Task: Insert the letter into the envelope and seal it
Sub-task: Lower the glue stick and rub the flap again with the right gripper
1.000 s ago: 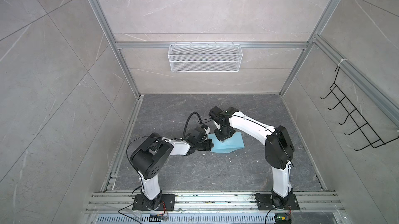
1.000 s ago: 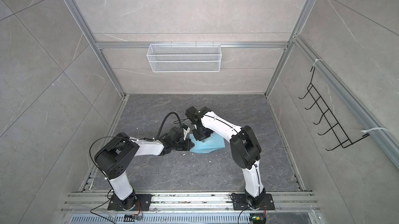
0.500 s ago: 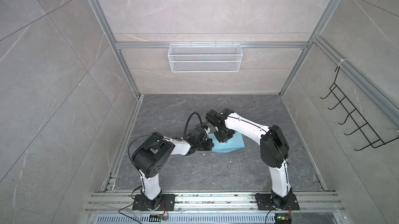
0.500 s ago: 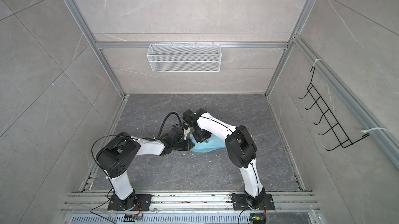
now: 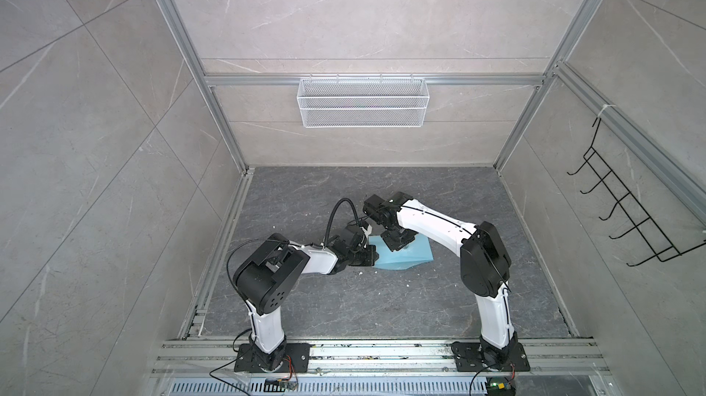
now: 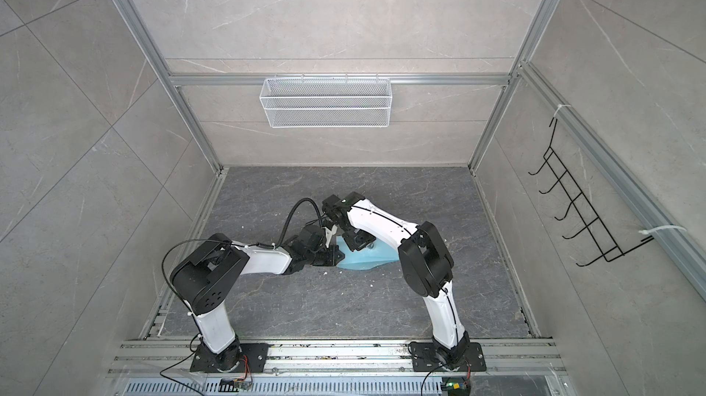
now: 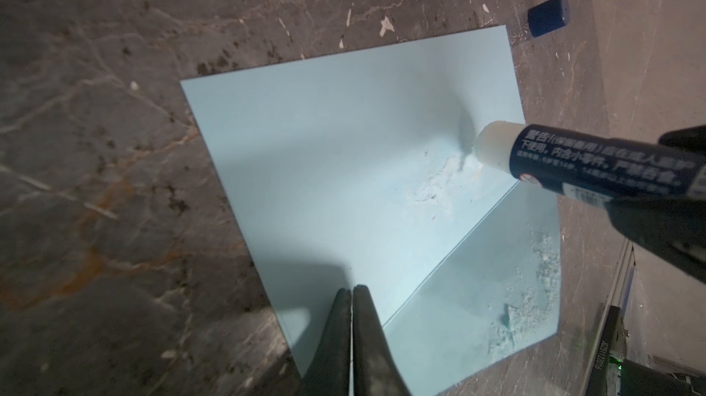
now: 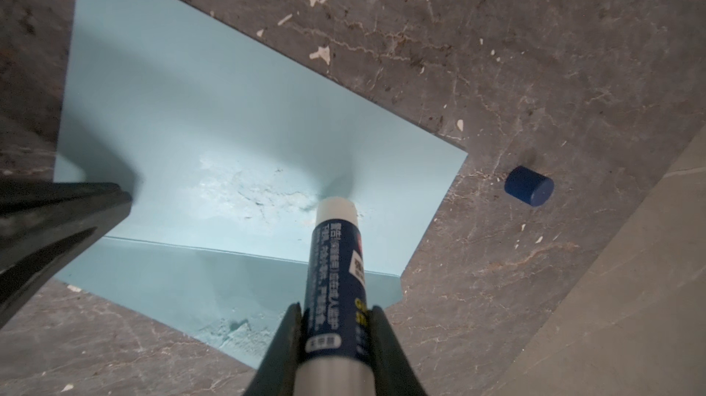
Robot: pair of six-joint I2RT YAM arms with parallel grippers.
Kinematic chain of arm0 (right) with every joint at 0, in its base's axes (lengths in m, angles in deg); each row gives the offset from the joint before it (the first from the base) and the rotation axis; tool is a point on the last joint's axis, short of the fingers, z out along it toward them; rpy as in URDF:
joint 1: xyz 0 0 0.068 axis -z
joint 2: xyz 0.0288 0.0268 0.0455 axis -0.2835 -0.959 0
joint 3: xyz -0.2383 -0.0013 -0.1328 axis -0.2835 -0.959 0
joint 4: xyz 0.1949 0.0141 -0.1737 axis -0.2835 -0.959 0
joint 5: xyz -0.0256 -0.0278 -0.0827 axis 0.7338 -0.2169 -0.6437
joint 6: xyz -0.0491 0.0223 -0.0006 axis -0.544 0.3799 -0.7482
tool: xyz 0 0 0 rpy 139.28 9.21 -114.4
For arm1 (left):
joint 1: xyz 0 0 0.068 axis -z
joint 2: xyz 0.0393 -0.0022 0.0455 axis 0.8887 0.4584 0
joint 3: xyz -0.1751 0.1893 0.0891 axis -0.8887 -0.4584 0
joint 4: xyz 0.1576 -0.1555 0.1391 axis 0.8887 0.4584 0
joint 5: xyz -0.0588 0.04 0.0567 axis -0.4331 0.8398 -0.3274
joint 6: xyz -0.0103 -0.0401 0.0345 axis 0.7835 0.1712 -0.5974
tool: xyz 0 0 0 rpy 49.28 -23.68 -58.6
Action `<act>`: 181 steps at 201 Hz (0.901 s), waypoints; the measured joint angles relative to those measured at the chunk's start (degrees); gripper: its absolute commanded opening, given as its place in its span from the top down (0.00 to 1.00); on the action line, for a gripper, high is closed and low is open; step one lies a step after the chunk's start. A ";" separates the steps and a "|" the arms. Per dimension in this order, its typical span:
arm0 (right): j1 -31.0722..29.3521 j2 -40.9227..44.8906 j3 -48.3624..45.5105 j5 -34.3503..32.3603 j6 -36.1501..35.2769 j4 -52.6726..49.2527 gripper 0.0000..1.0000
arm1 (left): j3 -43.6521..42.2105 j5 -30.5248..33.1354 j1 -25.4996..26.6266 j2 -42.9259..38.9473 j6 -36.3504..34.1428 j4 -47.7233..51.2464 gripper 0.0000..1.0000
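Sealing stage, glue being applied. We see the envelope lying flat at mid-counter between the two arms, with its pointed flap folded open. The letter shows in no view. We judge that it already sits inside the envelope, though the pictures cannot confirm this.

The right claw is clamped on a dark blue glue stick, whose white tip presses on the envelope's body just beside the fold line. White smears of glue mark both the body near the fold and the open flap. The stick's cap lies on the bare counter, apart from an envelope corner.

The left claw has its jaws together, and its tips rest on the left end of the envelope, apparently pinning it. What remains, in our judgement, is to lift the stick away, fold the flap over the glued strip and press it down.

The counter is dark grey and marble-veined, and it is littered with small white flecks. Pale grey tiled walls in an aluminium frame enclose it. A white wire basket hangs on the far wall, and a black wire hook rack hangs on the right wall.
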 measured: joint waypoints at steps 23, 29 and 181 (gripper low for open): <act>-0.17 -0.04 -0.02 -0.50 0.00 -0.02 1.00 | 0.00 0.00 0.00 -0.02 0.00 0.00 0.90; -0.31 -0.09 0.00 -0.68 0.02 -0.02 1.00 | 0.00 0.00 0.00 -0.02 0.00 0.00 0.90; -3.06 -1.49 0.33 -0.07 0.70 1.57 1.00 | 0.00 0.00 0.02 -0.02 0.00 0.00 0.90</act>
